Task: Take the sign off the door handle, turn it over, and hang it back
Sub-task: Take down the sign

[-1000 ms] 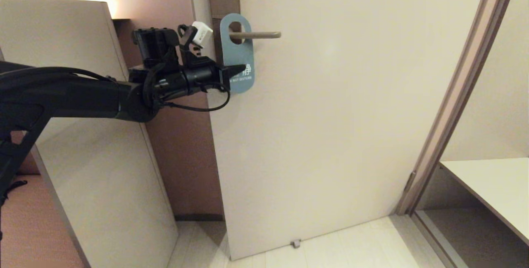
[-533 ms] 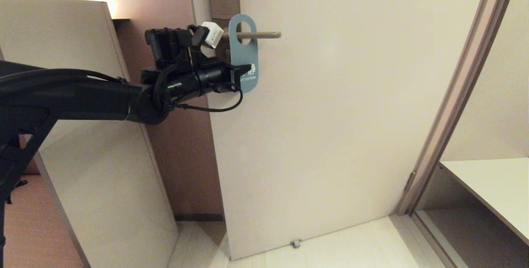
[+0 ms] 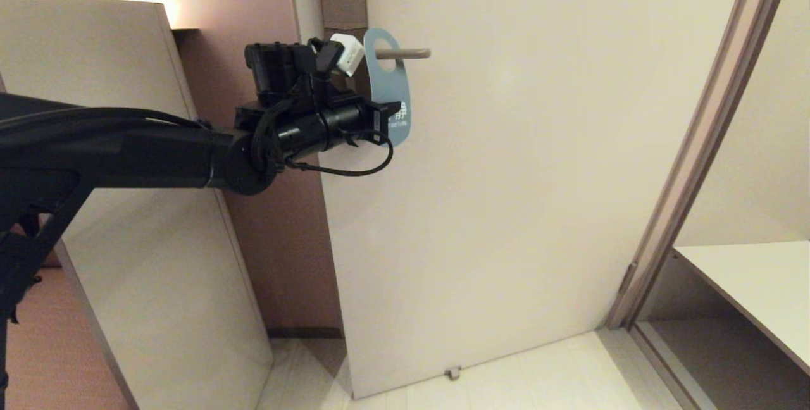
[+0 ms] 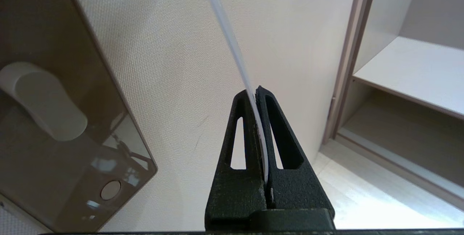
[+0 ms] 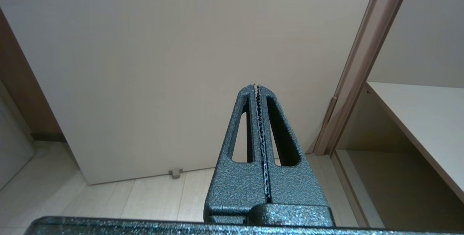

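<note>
STAGE: removal under way | left tool (image 3: 391, 120) clamped shut on lower edge of blue sign (image 3: 391, 90), upper centre of frame | sign's hole around door handle (image 3: 405, 54), near its free end, not yet off | LEFT: slide off, turn over, rehang | right tool (image 5: 258, 87) shut, empty, parked facing door (image 3: 538, 176)

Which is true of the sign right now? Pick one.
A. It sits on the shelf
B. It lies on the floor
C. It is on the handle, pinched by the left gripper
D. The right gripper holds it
C: the sign has its hole around the door handle, its lower part clamped by the left gripper.
</note>
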You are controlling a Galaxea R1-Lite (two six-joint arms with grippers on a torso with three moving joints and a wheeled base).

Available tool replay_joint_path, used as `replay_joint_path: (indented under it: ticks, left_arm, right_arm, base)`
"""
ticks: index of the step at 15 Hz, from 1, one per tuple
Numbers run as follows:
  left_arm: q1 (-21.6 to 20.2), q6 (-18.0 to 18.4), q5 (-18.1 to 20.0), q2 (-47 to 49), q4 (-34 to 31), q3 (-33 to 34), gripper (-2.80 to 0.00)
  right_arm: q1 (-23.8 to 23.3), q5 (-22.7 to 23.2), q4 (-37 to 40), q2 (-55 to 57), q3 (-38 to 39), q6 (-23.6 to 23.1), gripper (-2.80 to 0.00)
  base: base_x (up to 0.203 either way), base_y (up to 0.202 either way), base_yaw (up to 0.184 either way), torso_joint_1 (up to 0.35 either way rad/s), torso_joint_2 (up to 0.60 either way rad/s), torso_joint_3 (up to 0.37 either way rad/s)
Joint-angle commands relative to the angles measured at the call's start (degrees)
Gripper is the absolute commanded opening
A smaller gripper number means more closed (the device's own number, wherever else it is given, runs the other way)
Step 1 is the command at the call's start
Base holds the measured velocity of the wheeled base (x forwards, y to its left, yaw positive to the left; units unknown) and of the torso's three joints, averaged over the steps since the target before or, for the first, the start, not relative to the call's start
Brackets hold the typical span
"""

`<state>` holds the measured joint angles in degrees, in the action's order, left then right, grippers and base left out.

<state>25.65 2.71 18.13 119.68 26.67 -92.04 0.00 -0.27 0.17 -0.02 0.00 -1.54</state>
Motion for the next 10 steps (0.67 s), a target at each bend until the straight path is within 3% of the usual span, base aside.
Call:
replay_joint_path:
  ticks: [1,10]
  left_arm:
    - [0.4,0.4,-0.3,-0.1,0.0,-0.1,-2.80]
    - [2.0,0.6,-0.5,0.1,-1.3,-3.0,-2.80]
  right_arm:
    - [0.0,0.0,0.0,0.0,0.0,0.0,-2.80]
    - [0.0,0.0,0.0,0.0,0.0,0.0,-2.80]
  base:
    - [0.000,0.000,0.000,0.000,0.00,0.000]
    - [0.000,0.000,0.000,0.000,0.00,0.000]
